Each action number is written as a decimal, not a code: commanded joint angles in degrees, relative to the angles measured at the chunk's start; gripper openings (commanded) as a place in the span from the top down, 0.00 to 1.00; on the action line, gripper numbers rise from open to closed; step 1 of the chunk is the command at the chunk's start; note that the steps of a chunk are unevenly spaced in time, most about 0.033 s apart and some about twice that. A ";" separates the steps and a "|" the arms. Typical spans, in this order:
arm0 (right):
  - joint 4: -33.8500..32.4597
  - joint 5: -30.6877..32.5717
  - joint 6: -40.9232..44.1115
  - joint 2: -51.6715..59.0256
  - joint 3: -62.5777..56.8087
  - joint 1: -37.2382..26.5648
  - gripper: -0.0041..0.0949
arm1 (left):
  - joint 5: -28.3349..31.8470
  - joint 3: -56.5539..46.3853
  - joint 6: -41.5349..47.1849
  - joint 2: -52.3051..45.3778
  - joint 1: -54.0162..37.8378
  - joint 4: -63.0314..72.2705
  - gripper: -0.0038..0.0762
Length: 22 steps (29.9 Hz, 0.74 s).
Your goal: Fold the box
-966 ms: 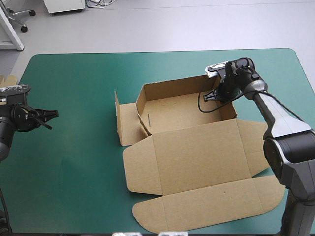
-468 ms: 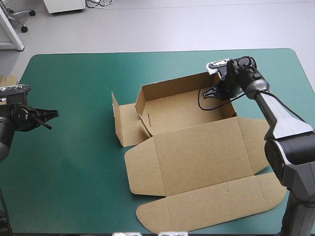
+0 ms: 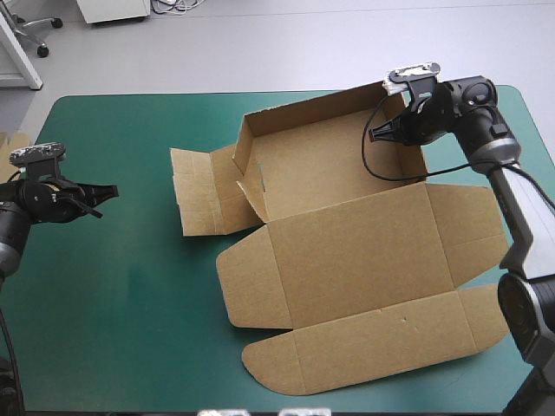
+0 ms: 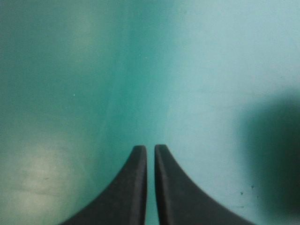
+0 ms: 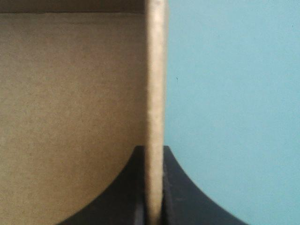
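Observation:
The brown box [image 3: 347, 260] lies in the middle of the teal-green cover, its lid and flaps flat toward the near edge. Its tray part [image 3: 312, 165] has the back and right walls raised, and the left side panel [image 3: 204, 195] sticks outward. My right gripper [image 3: 376, 134] is shut on the tray's right wall near the far corner. The right wrist view shows that wall's edge [image 5: 154, 70] running between the fingers of my right gripper [image 5: 153, 151]. My left gripper [image 3: 109, 190] hovers far to the left of the box, shut and empty, with only cover ahead of it [image 4: 150, 148].
An edge of more brown board [image 3: 12, 142] shows at the table's left edge. Bare teal-green cover [image 3: 113, 295] stretches between my left gripper and the box. The lid's rounded flaps reach close to the table's near edge.
My right gripper has pulled the tray's right wall up and toward the far right, shifting the whole box. The left side panel has swung farther outward. My left gripper edged slightly right.

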<state>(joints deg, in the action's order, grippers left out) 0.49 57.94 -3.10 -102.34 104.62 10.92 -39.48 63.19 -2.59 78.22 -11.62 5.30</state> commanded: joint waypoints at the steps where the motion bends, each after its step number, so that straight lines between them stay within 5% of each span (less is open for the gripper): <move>1: 4.99 -2.81 -2.11 6.55 2.21 -1.76 0.99 | 6.17 1.46 -0.42 -1.27 0.04 2.83 0.91; 7: 18.55 -2.74 -7.13 10.57 2.21 -7.72 0.99 | 11.38 1.46 -2.16 -1.14 0.04 11.27 0.91; 11: 28.03 0.14 -11.37 11.57 2.21 -11.27 0.99 | 11.64 1.46 -15.04 -0.11 0.04 30.00 0.91; 16: 34.08 2.76 -14.17 11.57 2.21 -11.82 0.99 | 7.03 1.46 -33.16 2.81 0.04 55.14 0.91; 22: 34.59 2.76 -14.19 11.57 2.01 -11.82 0.99 | -6.17 1.46 -46.80 6.20 0.04 77.22 0.91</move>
<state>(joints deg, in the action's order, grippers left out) 31.31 63.39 -17.31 -93.73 104.94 -0.51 -40.06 63.19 -43.94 84.97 -11.67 70.12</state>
